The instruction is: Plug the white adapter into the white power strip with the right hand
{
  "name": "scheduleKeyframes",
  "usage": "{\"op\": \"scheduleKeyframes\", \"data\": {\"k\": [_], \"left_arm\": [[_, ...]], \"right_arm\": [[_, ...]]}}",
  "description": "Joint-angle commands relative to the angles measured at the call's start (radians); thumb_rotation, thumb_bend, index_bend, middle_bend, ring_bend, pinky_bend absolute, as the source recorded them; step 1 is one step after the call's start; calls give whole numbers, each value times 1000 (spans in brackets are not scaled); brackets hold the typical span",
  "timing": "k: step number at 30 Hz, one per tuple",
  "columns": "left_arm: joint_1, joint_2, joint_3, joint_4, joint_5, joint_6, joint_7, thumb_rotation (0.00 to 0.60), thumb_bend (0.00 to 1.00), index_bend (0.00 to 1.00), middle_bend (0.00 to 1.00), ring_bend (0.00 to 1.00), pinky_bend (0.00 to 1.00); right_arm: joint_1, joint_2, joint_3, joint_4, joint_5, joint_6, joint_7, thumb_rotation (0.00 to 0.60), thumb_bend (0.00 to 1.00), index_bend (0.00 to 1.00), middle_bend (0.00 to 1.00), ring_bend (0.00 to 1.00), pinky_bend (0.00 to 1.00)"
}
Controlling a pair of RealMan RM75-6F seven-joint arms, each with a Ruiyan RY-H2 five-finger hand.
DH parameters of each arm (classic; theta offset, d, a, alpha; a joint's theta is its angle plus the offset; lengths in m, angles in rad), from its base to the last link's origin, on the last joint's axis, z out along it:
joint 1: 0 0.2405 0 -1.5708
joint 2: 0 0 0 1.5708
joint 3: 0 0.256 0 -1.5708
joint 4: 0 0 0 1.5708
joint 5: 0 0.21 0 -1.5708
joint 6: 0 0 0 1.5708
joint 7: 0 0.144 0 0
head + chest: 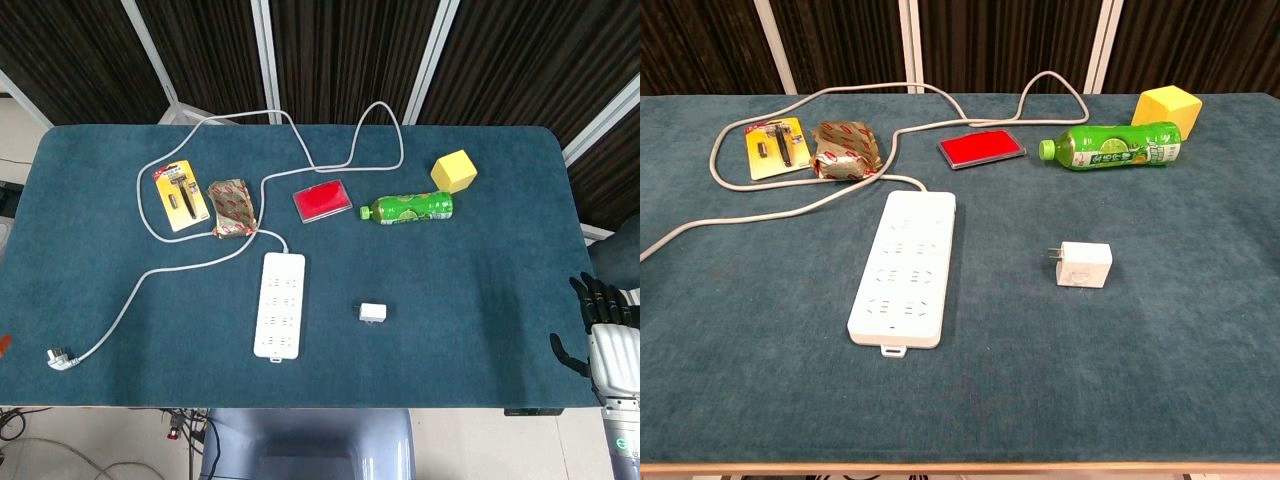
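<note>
While my right hand hangs off the table's right near corner, fingers spread and holding nothing, the adapter lies well to its left, near the front edge and just right of the strip. My left hand shows in neither view, so the right is the one to reach. In the chest view the adapter lies flat with its prongs pointing left at the strip, whose long axis runs near to far. I judge I must travel left across bare cloth, grasp the adapter, then turn its prongs downward over a socket.
</note>
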State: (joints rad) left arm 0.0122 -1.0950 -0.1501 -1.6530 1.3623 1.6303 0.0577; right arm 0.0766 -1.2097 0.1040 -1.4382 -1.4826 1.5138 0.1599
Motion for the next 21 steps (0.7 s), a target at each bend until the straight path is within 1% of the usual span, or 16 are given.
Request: {"op": "scheduleKeyframes", "data": {"k": [1, 14, 19, 21], "left_arm": [[0, 0, 0, -3, -3, -3, 2, 600, 100, 196, 0, 0, 0], [3, 2, 1, -5, 2, 3, -1, 600, 100, 196, 0, 0, 0], [4, 0, 3, -6, 8, 8, 2, 600, 100, 196, 0, 0, 0], [5, 1, 2, -6, 7, 8, 1, 600, 100, 196, 0, 0, 0]], "right_arm": [[1, -1, 0, 0, 2, -3, -2, 600, 414, 28, 34, 0, 0], [1, -1, 0, -7, 8, -10, -7, 600, 414, 28, 35, 10, 0], [1, 2, 0, -13, 11, -14, -5, 600, 413, 28, 35, 55, 0], [2, 6, -3, -16, 10, -21, 3, 600, 413, 28, 52, 89, 12]]}}
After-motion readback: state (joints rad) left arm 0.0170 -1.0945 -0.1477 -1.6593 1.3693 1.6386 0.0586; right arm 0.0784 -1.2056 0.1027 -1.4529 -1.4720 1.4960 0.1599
